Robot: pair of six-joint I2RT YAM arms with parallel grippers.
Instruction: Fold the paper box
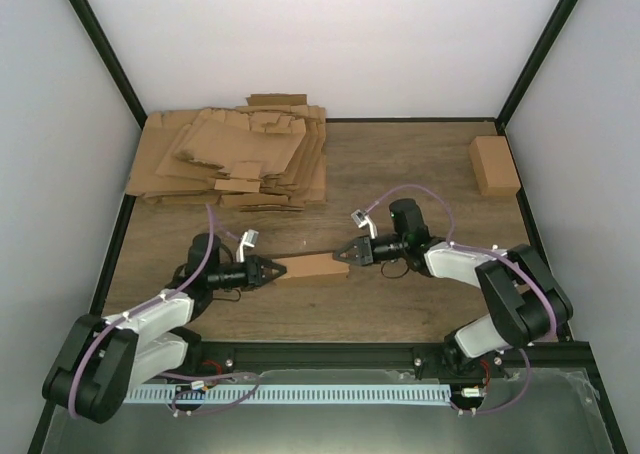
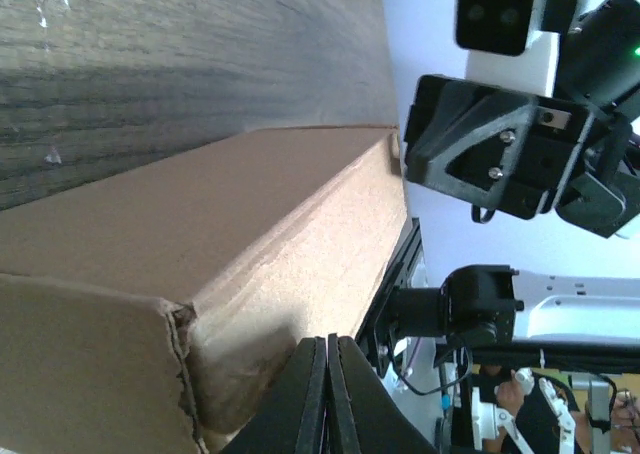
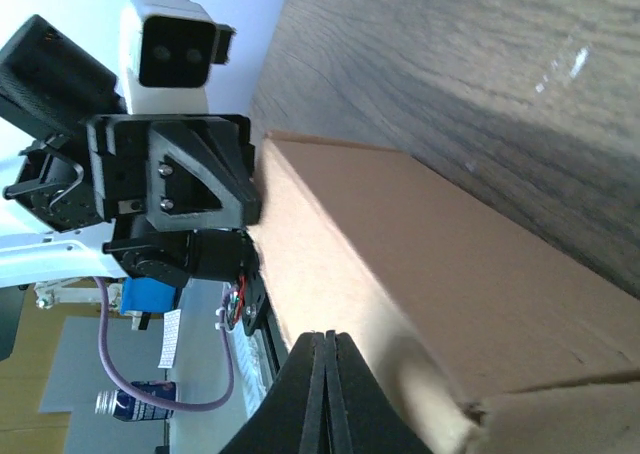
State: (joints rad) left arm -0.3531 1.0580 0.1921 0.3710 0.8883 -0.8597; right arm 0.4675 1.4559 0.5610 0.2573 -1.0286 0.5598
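Closest to me, the two arms are bolted side by side at the front edge of the table (image 1: 400, 174), and both reach in toward the middle, where the paper box (image 1: 312, 267) lies on the wood as a small closed-up rectangular carton, long side running left to right. The left gripper (image 1: 276, 270) meets its left end and the right gripper (image 1: 338, 255) meets its right end, so the box sits pinned between the two tips. I take that as the reason for the pose: pushing from both ends would seat the end flaps and square the carton. From each wrist camera the fingers (image 2: 300, 404) look pressed together, with only a thin seam between them and nothing caught there that I can see, their tips right at the box's end, by a slightly ragged corner; the right arm's fingers (image 3: 300, 404) look the same. So I'd judge the folding nearly done, with only the ends left to close. Farther back on the left lies one loose heap of flat sheets (image 1: 235, 159), overlapping too much to count. At the far right corner sits one finished box (image 1: 494, 164), well apart from everything else. That makes two arms, two grippers, one box in work, one heap and one finished box.
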